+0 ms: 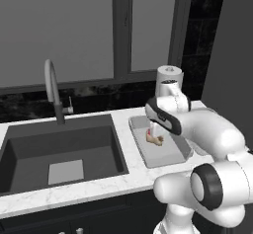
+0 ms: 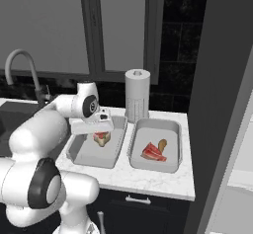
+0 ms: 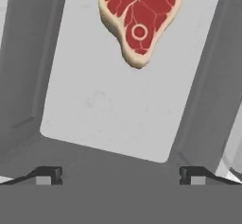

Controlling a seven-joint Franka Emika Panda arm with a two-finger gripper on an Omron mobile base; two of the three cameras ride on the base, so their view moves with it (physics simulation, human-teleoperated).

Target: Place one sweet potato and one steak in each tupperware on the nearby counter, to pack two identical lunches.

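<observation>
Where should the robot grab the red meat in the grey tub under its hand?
Best guess: from straight above, the open gripper closing across the narrow tan-edged tip of the flat red steak with a small round bone mark. The steak lies flat on the floor of the shallow light-grey tupperware, and its wide lobed end looks too broad to pinch easily.

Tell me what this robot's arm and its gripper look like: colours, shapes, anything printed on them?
The arm is glossy white, built of fat rounded segments joined by dark grey to black rings and round caps. No cables show, but a small light printed mark shows on the dark round cap at the wrist. The gripper ends in two small dark finger tips, each with a little grey pad, set on a blocky white hand with a dark round cap on its wrist.
</observation>
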